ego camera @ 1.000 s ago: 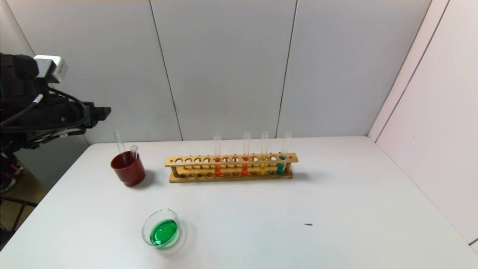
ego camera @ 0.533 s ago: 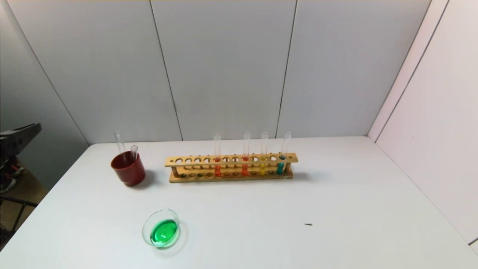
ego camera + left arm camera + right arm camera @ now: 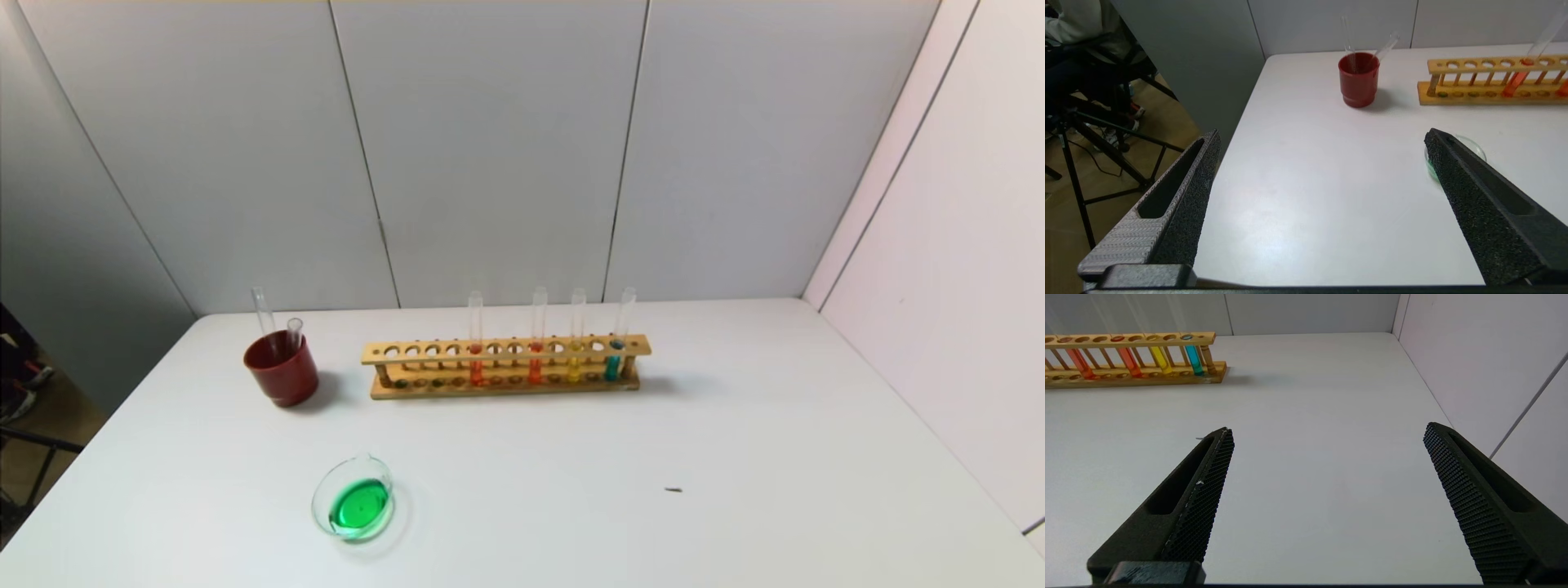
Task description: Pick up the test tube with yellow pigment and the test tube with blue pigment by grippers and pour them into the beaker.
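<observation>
Left pincer (image 3: 1323, 141): left wrist view; fingers spread wide, nothing held, above the near left part of the table (image 3: 1310, 196).
Right pincer (image 3: 1327, 433): right wrist view; fingers spread wide, nothing held, above the near right part of the table.
Head view, arms: neither pincer shows.
Head view, beaker (image 3: 353, 507): near left on the table, green liquid inside, standing alone.
Head view, red cup (image 3: 281, 369): far left, two empty clear tubes (image 3: 263, 312) leaning in it.
Head view, wooden rack (image 3: 506, 367): far centre, just right of the cup; four filled tubes upright, one just left of its middle, three in its right half.
Head view, rack contents: two orange-red tubes (image 3: 475, 339), then an amber-yellow tube (image 3: 575, 336), then a teal tube (image 3: 618, 335) at the right end.
Left wrist view: cup, rack's left end and beaker's rim behind one finger.
Right wrist view: rack's right end, far left.
</observation>
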`<state>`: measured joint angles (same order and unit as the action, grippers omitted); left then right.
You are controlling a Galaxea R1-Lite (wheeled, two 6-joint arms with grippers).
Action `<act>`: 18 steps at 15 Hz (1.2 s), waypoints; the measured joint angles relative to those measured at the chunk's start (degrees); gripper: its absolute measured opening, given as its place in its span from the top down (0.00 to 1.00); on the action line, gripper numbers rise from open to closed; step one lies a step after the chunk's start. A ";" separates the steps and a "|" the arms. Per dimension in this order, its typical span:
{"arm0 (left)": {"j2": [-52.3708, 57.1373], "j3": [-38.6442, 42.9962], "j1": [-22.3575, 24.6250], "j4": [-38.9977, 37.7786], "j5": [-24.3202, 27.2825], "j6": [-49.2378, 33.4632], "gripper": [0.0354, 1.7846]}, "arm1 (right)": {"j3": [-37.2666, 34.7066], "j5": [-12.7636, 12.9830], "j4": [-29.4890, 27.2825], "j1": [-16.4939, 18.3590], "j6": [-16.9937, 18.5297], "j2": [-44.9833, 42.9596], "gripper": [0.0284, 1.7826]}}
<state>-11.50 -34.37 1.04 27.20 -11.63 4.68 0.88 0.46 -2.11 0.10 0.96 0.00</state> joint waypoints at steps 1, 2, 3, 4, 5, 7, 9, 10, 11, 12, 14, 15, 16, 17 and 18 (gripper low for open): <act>3.49 2.58 -0.20 1.68 0.00 -0.09 0.02 | 0.00 0.00 0.02 0.00 0.00 0.00 0.05; 6.29 5.77 -0.30 1.90 0.09 -0.30 0.02 | 0.00 0.02 0.02 0.00 0.00 0.00 0.05; 8.08 8.83 -0.46 0.69 0.66 -0.41 0.02 | 0.00 0.02 0.02 0.00 -0.02 0.00 0.05; 9.30 12.21 -0.55 -1.55 1.72 -0.37 0.02 | 0.00 0.02 0.00 0.00 0.00 0.00 0.05; 10.20 16.29 -0.62 -4.94 3.28 -0.28 0.02 | 0.00 0.00 0.00 0.00 0.00 0.00 0.05; 11.14 24.04 -0.73 -13.12 6.97 -0.09 0.02 | 0.00 0.00 0.05 0.00 0.00 0.00 0.05; 11.50 29.88 -0.79 -20.64 11.84 -0.46 0.02 | 0.00 0.00 0.00 0.00 0.00 0.00 0.05; 11.54 31.23 -0.79 -22.21 12.90 -0.55 0.02 | 0.00 0.02 0.02 0.00 0.00 0.00 0.05; 11.61 31.98 -0.79 -22.43 13.12 -0.59 0.02 | 0.00 0.02 0.00 -0.02 0.00 0.00 0.05; 11.63 32.37 -0.79 -22.91 12.92 -1.16 0.02 | 0.00 0.05 0.02 0.00 0.00 0.00 0.05; 11.65 33.00 -0.79 -24.45 12.81 -1.60 0.02 | 0.00 0.00 0.00 0.00 0.00 0.00 0.05; 11.65 33.24 -0.79 -25.30 12.86 -1.63 0.02 | 0.00 0.00 0.00 0.00 0.00 0.00 0.05; 11.65 33.40 -0.79 -25.53 12.90 -1.62 0.02 | 0.00 0.00 0.00 0.00 0.00 0.00 0.05; 11.65 33.49 -0.82 -25.60 12.89 -1.62 0.02 | 0.00 0.02 0.00 0.00 -0.02 0.00 0.05; 11.65 33.55 -0.82 -25.58 12.86 -1.62 0.02 | 0.00 0.00 0.05 0.00 -0.12 0.00 0.05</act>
<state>0.16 -0.82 0.22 1.62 1.23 3.06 0.88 0.46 -2.06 0.10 0.84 0.00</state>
